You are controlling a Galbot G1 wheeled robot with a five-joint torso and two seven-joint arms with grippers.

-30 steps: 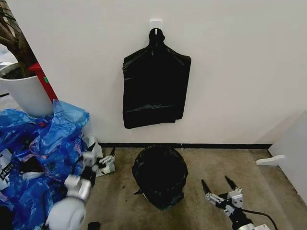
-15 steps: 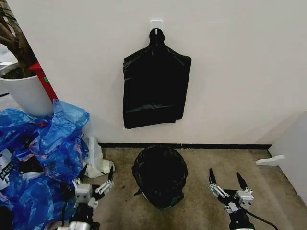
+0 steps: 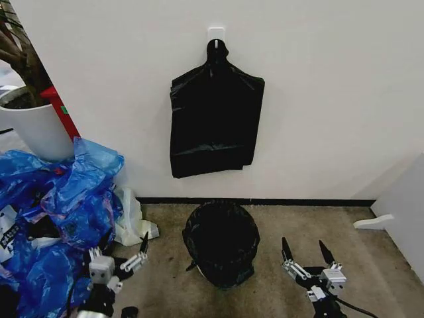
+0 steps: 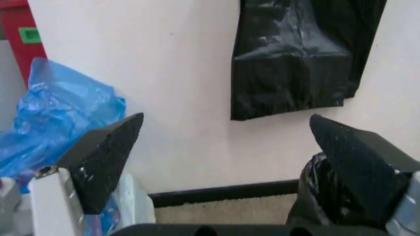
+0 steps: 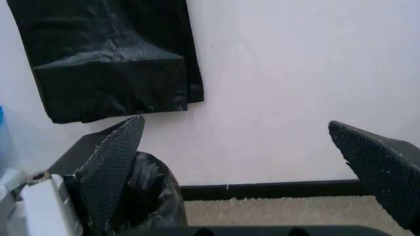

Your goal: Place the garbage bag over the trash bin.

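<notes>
both my grippers have risen higher since a moment ago. left gripper point(image 3: 124, 251) hangs with fingers spread wide and empty beside the crumpled blue plastic bags point(image 3: 56, 212); right gripper point(image 3: 305, 252) is wide too. between them on the carpet, the glossy black garbage bag point(image 3: 221, 242) covers the trash bin.

The garbage bag point(image 3: 221, 244) is glossy black, as is the flat bundle point(image 3: 214, 126) on the white wall point(image 3: 331, 99), the heaped plastic bags point(image 3: 59, 212) are blue, the plant pot point(image 3: 36, 132) white, and the floor point(image 3: 278, 232) speckled brown-beige.
</notes>
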